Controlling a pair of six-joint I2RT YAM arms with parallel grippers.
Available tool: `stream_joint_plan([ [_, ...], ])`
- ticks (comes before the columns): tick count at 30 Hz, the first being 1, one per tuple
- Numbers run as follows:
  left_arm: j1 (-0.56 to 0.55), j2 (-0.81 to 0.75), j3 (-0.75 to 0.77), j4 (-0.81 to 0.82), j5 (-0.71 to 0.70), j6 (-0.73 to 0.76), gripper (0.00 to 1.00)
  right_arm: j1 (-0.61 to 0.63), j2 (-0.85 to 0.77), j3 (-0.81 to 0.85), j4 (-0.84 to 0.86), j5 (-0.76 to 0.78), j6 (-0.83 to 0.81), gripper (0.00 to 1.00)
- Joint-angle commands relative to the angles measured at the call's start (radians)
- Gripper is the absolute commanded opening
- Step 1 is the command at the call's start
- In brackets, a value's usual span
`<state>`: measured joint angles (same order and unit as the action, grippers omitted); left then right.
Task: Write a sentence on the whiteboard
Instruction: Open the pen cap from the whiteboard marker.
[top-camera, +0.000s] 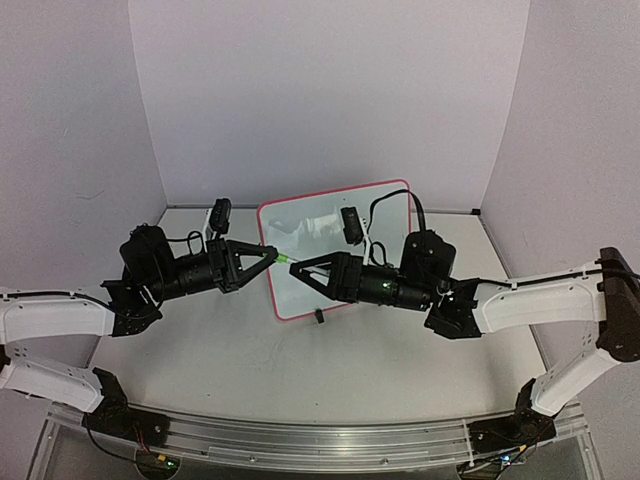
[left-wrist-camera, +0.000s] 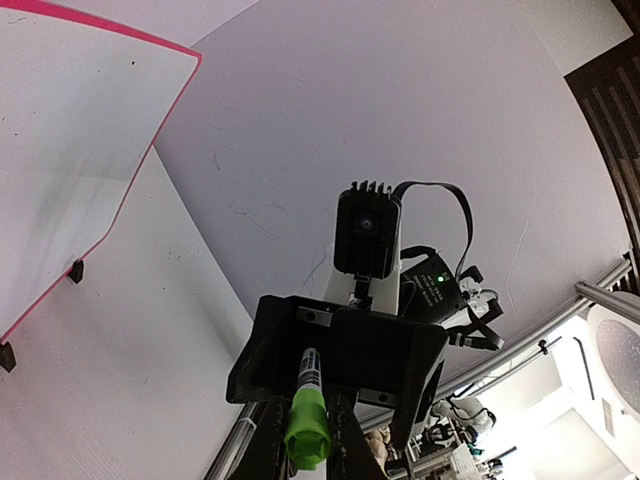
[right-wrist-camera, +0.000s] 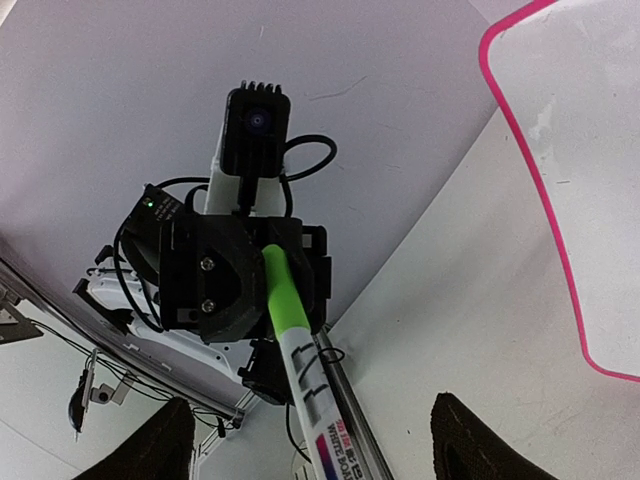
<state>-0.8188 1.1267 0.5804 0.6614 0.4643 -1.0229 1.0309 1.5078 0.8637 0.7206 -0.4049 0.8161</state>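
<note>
Marker (top-camera: 287, 260) hangs in the air btwn the two hands, long axis approx left-right in the top view and in line w/ both wrists. Its green cap (right-wrist-camera: 283, 290) points into the L gripper (top-camera: 270, 256), its white printed barrel toward the R gripper (top-camera: 305, 272). L gripper is clamped on the green end and alone carries the pen. R gripper is spread wide: in its wrist cam the fingers (right-wrist-camera: 150, 445) sit well apart on either side of the barrel, touching nothing, so it grasps nothing. R is the nearer hand to the barrel, which already lies in its gap. Whiteboard (top-camera: 385, 205) stands mid-table (top-camera: 230, 340), just behind and below where the hands meet, tilted, red-pink rim all round. No readable letters show on it in any view, so I can't tell how much of the sentence exists. Judgement: next move likely needs R to close square on the barrel, then a pull along the pen's axis. A skewed grip could bend the pen off line or drop it.
</note>
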Motion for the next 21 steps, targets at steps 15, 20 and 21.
stream_joint_plan([
  [15, 0.004, -0.09, 0.012, -0.09, 0.008, 0.047, 0.0, 0.01, -0.024, 0.019, 0.116, -0.039, 0.011, 0.65],
  [20, 0.004, -0.084, 0.015, -0.106, 0.009, 0.054, 0.0, 0.01, -0.021, 0.029, 0.115, -0.047, 0.009, 0.6],
  [21, 0.004, -0.078, 0.016, -0.105, 0.012, 0.052, 0.0, 0.01, -0.019, 0.031, 0.115, -0.051, 0.009, 0.59],
])
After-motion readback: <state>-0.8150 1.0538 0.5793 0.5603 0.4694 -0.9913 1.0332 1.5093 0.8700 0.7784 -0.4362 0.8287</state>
